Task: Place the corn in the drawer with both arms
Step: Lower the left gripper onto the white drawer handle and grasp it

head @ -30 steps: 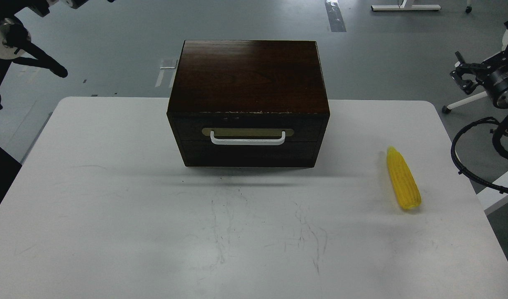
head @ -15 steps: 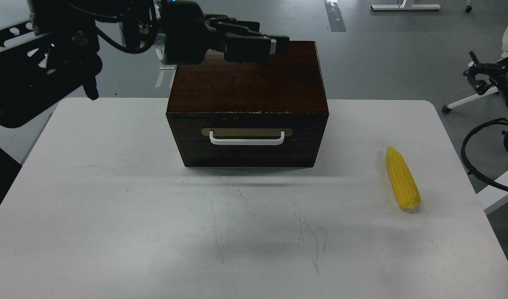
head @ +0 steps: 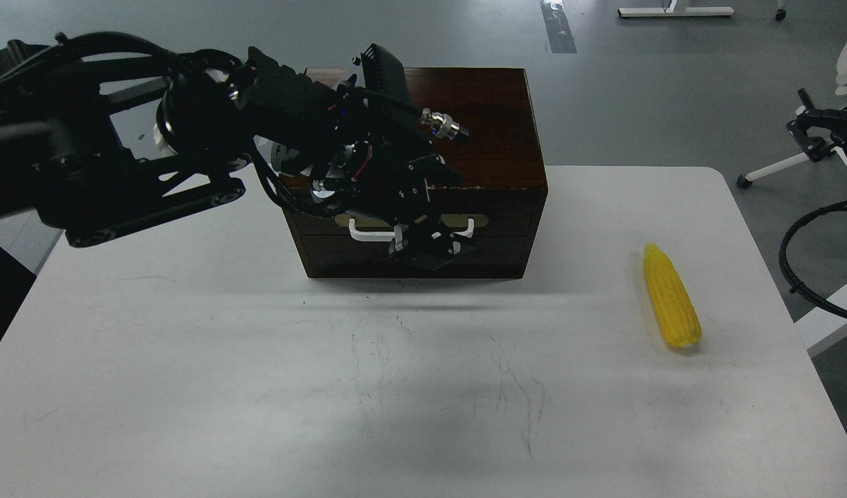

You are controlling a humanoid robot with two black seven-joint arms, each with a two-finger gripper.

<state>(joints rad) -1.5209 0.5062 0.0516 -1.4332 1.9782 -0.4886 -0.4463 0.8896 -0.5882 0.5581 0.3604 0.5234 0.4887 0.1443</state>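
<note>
**Left gripper at drawer handle; corn lying apart on the table**

My left gripper (head: 430, 249) hangs in front of the drawer (head: 414, 232), pointing down at the middle of the white bar handle (head: 368, 234). The gripper is dark and seen against the dark wood, so I cannot tell how far its jaws stand apart or whether they have hold of the handle. The drawer front sits flush with the dark brown box (head: 465, 138); no gap shows.

The corn (head: 671, 297) lies flat on the white table (head: 188, 360), well apart from the left gripper, to the right of the box and nearer the table's right edge. Its pointed end faces away from me.

My right gripper (head: 814, 131) is at the far right edge of the view, off the table and well apart from the corn. It is small and dark; I cannot tell its jaw state.

My left arm (head: 119, 173) crosses over the box's left side and hides part of its top and the handle's middle. Nothing lies between the corn and the box.
</note>
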